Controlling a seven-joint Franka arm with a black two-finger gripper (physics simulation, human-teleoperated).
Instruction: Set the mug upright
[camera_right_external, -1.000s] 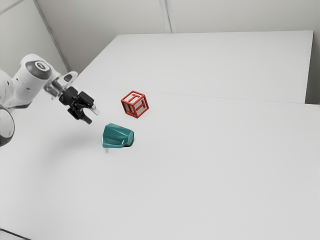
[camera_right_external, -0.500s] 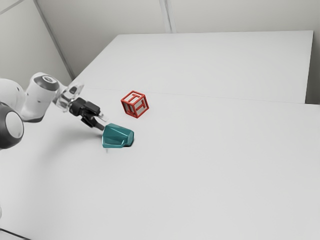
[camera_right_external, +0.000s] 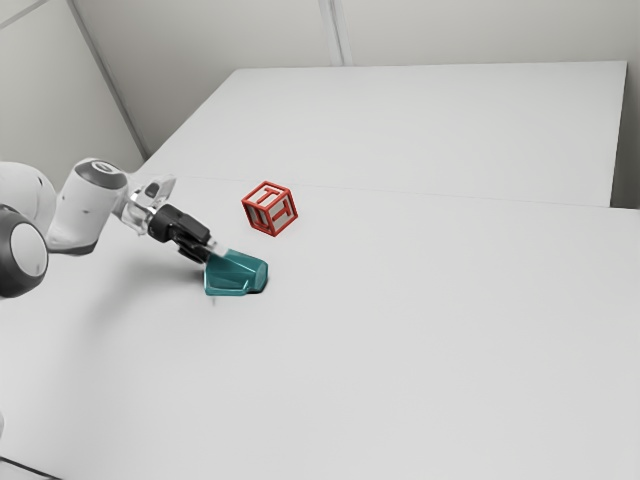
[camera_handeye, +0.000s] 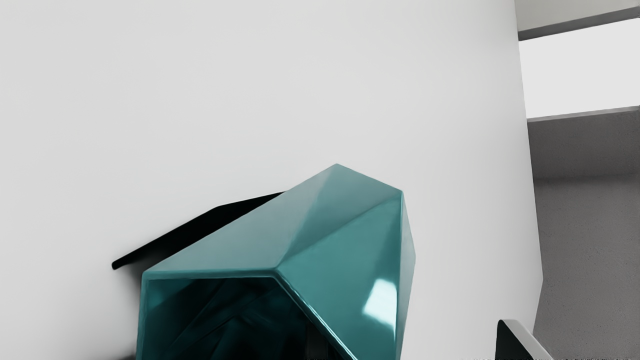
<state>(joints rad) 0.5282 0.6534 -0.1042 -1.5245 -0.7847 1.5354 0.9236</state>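
The teal faceted mug lies on its side on the table in the exterior view (camera_right_external: 237, 274), its narrower base toward that view's right. My gripper (camera_right_external: 213, 254) is at the mug's wide end, with a pale fingertip overlapping its upper edge. The wrist view looks into the dark mouth of the mug (camera_handeye: 340, 250), whose faceted wall rises beyond the rim. Around that mouth the gripper (camera_handeye: 320, 350) stands open; one fingertip (camera_handeye: 520, 345) shows beside the mug, apart from its wall, and the other is largely hidden.
A red-and-white letter block (camera_right_external: 270, 209) rests a short way behind the mug in the exterior view. The white table (camera_right_external: 420, 330) extends toward that view's right, and its edge borders a grey area in the wrist view.
The arm has come toward the exterior view's right and down, bringing my hand from clear of the mug to its wide end. Mug and block have kept their places.
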